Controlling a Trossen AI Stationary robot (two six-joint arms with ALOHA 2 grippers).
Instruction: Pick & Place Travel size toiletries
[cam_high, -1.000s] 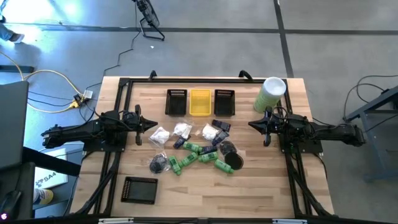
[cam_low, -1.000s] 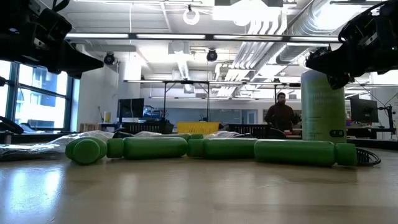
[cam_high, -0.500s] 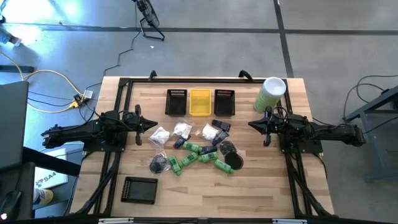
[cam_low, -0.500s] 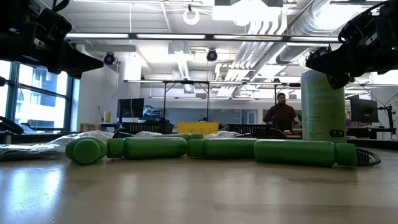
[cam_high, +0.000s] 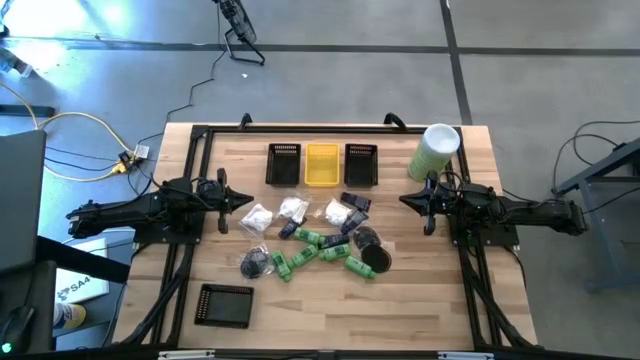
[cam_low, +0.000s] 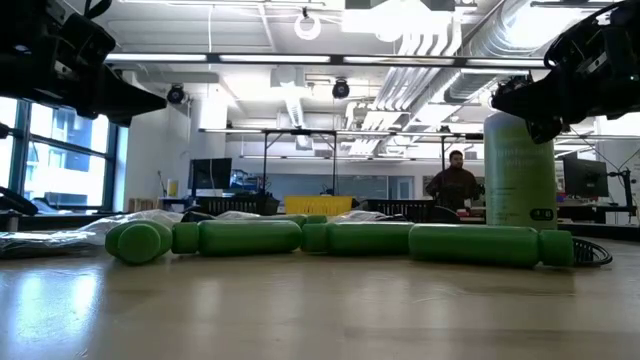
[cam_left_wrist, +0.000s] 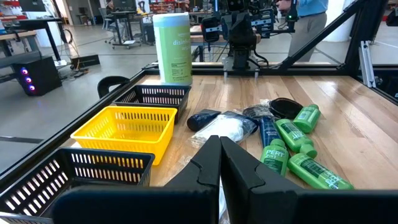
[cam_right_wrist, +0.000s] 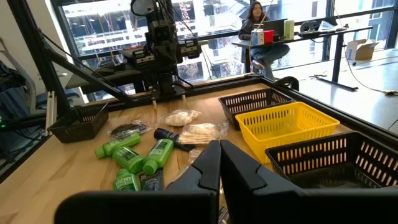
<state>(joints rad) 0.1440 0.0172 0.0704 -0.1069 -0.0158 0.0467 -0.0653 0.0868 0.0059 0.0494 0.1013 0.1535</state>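
The travel size toiletries (cam_high: 315, 238) lie in a loose pile at the table's middle. They are white crinkly packets (cam_high: 258, 217), bright green bottles (cam_high: 310, 241), dark tubes (cam_high: 355, 202) and black round pieces (cam_high: 375, 258), and all rest on the wood. My left gripper (cam_high: 250, 200) hovers shut just left of the pile, its fingers (cam_left_wrist: 211, 163) closed together above a packet. My right gripper (cam_high: 402, 200) hovers shut to the right of the pile (cam_right_wrist: 140, 158), holding nothing. The low view shows green bottles (cam_low: 330, 238) lying in a row, with both arms raised above the table.
At the far edge stand a black bin (cam_high: 284, 164), a yellow bin (cam_high: 321, 164) and another black bin (cam_high: 361, 164). A further black bin (cam_high: 225, 305) sits near the near-left corner. A big pale-green cylinder (cam_high: 435, 150) stands far right, close to my right arm. People are in the room beyond.
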